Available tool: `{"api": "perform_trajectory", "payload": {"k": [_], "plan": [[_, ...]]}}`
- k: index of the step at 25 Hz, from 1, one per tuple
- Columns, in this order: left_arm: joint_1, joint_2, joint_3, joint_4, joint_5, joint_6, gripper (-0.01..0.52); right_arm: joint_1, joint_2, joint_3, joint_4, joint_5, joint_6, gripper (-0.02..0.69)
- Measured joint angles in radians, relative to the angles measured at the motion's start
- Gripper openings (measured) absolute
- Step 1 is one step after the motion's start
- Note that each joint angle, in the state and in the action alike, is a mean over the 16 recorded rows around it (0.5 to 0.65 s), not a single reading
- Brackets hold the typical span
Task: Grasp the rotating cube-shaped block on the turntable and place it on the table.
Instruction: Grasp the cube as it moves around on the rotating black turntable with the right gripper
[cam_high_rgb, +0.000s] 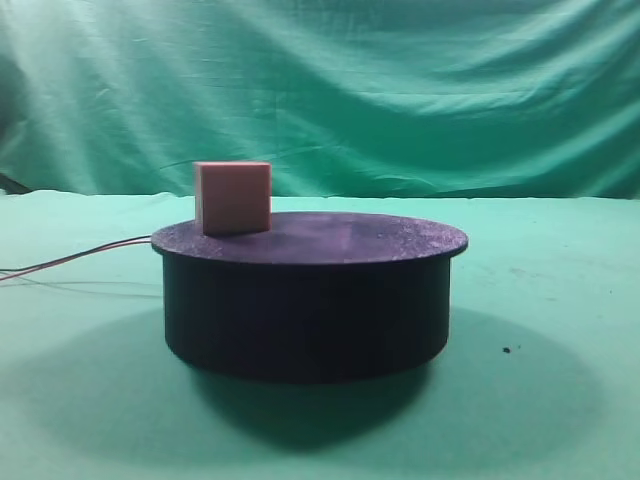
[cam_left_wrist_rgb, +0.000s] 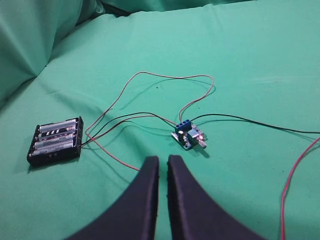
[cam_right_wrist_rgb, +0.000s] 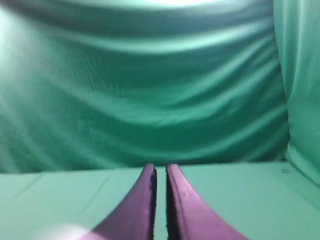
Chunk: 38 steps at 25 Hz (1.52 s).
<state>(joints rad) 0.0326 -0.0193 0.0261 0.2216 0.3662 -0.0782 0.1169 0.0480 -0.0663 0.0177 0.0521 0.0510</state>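
The pinkish-tan cube-shaped block stands upright on the left part of the black turntable, near its rim. The turntable sits on the green table. Neither gripper shows in the exterior high view. My left gripper is shut and empty, its jaws nearly touching, above the green cloth near a small circuit board. My right gripper is shut and empty, pointing at the green backdrop. The block and turntable are out of both wrist views.
Thin red and black wires run left from the turntable. In the left wrist view a black battery holder, a small blue circuit board and looping wires lie on the cloth. Draped green backdrop stands behind.
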Motion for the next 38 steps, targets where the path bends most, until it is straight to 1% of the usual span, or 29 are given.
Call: {"api": "perform_trajectory", "payload": {"k": [4, 9, 12, 16, 19, 22, 25, 28, 30, 32, 34, 38], "plan": [[0.000, 0.000, 0.000, 0.000, 0.000, 0.000, 0.000, 0.000, 0.092, -0.089, 0.032, 0.100, 0.043, 0.046], [0.000, 0.000, 0.000, 0.000, 0.000, 0.000, 0.000, 0.000, 0.245, -0.200, 0.073, 0.322, 0.069, 0.046], [0.000, 0.000, 0.000, 0.000, 0.000, 0.000, 0.000, 0.001, 0.344, -0.250, 0.113, 0.424, 0.038, 0.046], [0.000, 0.000, 0.000, 0.000, 0.000, 0.000, 0.000, 0.026, 0.468, -0.298, 0.181, 0.516, -0.066, 0.035], [0.000, 0.000, 0.000, 0.000, 0.000, 0.000, 0.000, 0.077, 0.561, -0.337, 0.229, 0.563, -0.154, 0.026], [0.000, 0.000, 0.000, 0.000, 0.000, 0.000, 0.000, 0.160, 0.665, -0.386, 0.252, 0.604, -0.219, 0.017], [0.000, 0.000, 0.000, 0.000, 0.000, 0.000, 0.000, 0.264, 0.786, -0.447, 0.237, 0.641, -0.229, 0.009], [0.000, 0.000, 0.000, 0.000, 0.000, 0.000, 0.000, 0.376, 0.918, -0.519, 0.199, 0.666, -0.186, 0.006], [0.000, 0.000, 0.000, 0.000, 0.000, 0.000, 0.000, 0.447, 1.005, -0.569, 0.166, 0.674, -0.132, 0.028], [0.000, 0.000, 0.000, 0.000, 0.000, 0.000, 0.000, 0.507, 1.087, -0.617, 0.134, 0.675, -0.072, 0.071], [0.000, 0.000, 0.000, 0.000, 0.000, 0.000, 0.000, 0.554, 1.162, -0.661, 0.108, 0.672, -0.014, 0.135], [0.000, 0.000, 0.000, 0.000, 0.000, 0.000, 0.000, 0.605, 1.284, -0.737, 0.088, 0.665, 0.069, 0.295]]}}
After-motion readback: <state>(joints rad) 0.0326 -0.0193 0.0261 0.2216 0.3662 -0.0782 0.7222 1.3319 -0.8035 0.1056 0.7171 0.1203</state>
